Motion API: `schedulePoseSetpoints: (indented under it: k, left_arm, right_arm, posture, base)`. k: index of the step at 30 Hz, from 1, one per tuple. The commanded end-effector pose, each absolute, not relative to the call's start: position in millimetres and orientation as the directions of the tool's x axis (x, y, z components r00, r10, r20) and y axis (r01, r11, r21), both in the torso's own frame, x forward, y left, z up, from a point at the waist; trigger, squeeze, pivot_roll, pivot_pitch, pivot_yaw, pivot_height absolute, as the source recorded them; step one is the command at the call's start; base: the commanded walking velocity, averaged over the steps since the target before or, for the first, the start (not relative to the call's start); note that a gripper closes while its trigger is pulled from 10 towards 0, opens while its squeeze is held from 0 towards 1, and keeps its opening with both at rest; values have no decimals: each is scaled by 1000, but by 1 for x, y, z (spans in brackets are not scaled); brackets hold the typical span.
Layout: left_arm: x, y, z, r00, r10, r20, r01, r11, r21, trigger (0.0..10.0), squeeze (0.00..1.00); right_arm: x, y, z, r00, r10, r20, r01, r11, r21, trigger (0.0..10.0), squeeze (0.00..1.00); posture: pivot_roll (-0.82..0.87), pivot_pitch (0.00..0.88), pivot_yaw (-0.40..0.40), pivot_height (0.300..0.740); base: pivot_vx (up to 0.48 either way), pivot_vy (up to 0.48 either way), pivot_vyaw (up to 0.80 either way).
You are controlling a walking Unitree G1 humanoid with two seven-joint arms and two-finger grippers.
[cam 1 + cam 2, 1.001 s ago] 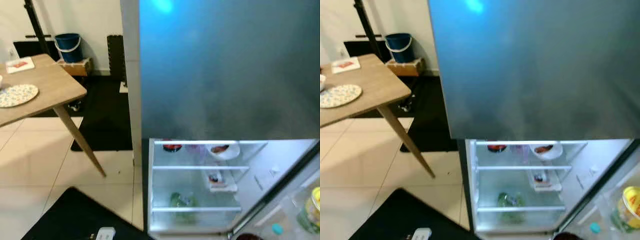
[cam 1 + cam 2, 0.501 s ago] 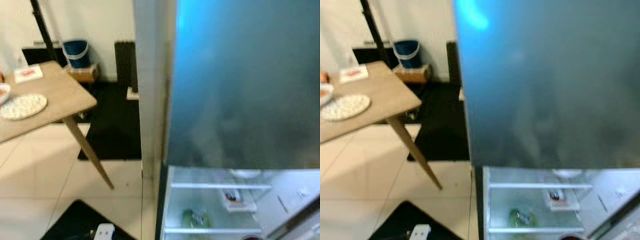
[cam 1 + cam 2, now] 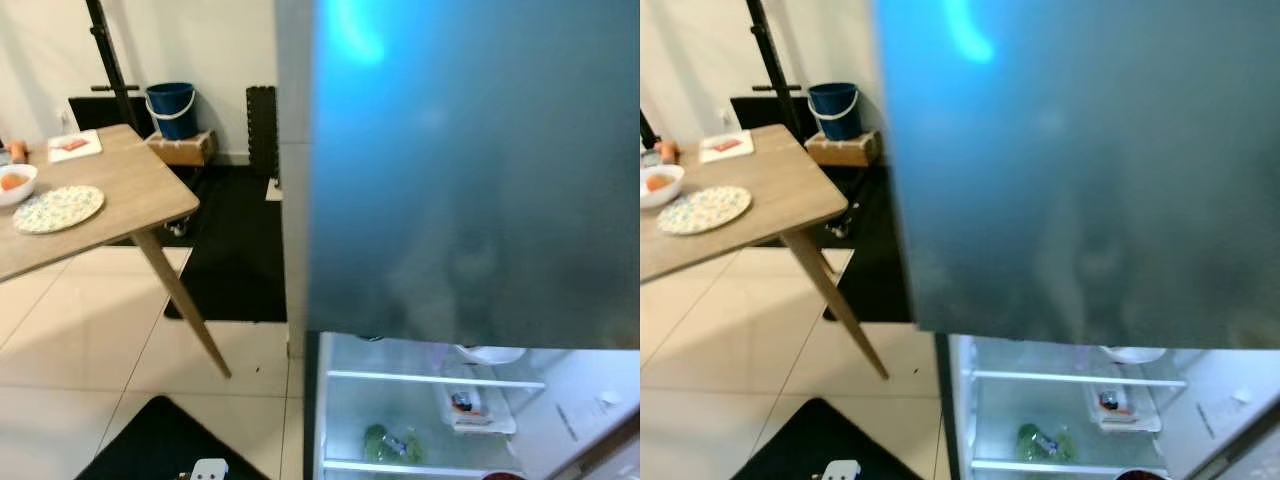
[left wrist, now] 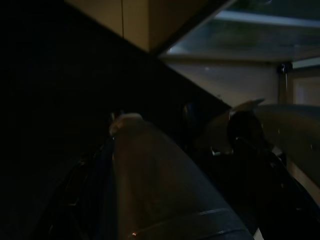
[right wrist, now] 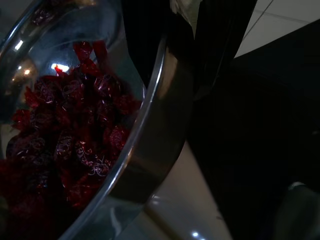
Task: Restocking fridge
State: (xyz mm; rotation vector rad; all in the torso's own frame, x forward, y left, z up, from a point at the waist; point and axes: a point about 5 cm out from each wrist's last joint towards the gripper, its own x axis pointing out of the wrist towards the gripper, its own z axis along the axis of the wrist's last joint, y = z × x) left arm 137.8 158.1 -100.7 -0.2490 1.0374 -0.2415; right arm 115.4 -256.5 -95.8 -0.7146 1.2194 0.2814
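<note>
- The tall grey-blue fridge (image 3: 470,170) stands on the right of the scene, its upper door shut and glossy, with a bright blue glare near the top.
- Below that door the lit lower compartment (image 3: 430,420) is open to view, with clear glass shelves.
- Inside it, a white bowl (image 3: 490,354) sits at the top right, a small white tray with a dark item (image 3: 475,408) rests on the shelf beneath, and a green leafy bundle (image 3: 390,443) lies lower, to the left of the tray.
- The right gripper's (image 5: 200,55) black fingers are clamped over the rim of a shiny metal bowl (image 5: 150,150), one finger inside the rim and one outside.
- That metal bowl holds a heap of dark red wrapped pieces (image 5: 70,130); pale floor tile shows past the bowl in the right wrist view.
- The left wrist view is very dark. A dull rounded shape (image 4: 160,185) lies close to the camera and a lit glass shelf (image 4: 250,35) shows beyond it; I cannot tell whether the left gripper's fingers are apart or together.
- On the left of the scene stands a light wooden table with slanted legs (image 3: 120,215).
- On the table are a round speckled plate (image 3: 58,209), a white bowl with something orange in it (image 3: 14,184), just left of the plate, and a white card (image 3: 75,145) at the far edge.
- Far behind the table a blue bucket (image 3: 171,108) sits on a low wooden box (image 3: 182,149) against the pale wall.
- A black mat (image 3: 235,250) lies on the white floor tiles between the table and the fridge, and another dark mat (image 3: 160,445) lies near, at the bottom of the scene.
</note>
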Motion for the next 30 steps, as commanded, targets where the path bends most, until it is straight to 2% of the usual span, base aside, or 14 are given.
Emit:
schedulePoseSetpoints:
  k: [1,10,17,30]
  left_arm:
    - [136,161,-101,481,-303,-823,77,949,-305,10000,0]
    - [136,158,-101,476,-325,-817,104,943,-315,10000,0]
    - [135,158,-101,479,-319,-817,92,945,-315,10000,0]
    - [135,158,-101,481,-317,-817,88,945,-315,10000,0]
  right_arm:
    - [125,-251,-94,384,-155,-910,-576,730,-367,10000,0]
    - [147,-246,-88,441,-134,-887,-602,689,-403,10000,0]
    - [151,-245,-86,455,-126,-882,-611,676,-412,10000,0]
    - [153,-244,-86,459,-117,-881,-628,659,-414,10000,0]
  posture:
    - [-61,0,0,740]
    - [-63,1,-4,740]
    - [-63,1,-4,740]
    - [-63,2,-5,740]
  base:
    - [0,0,0]
    - [0,0,0]
    - [0,-466,0]
    - [0,0,0]
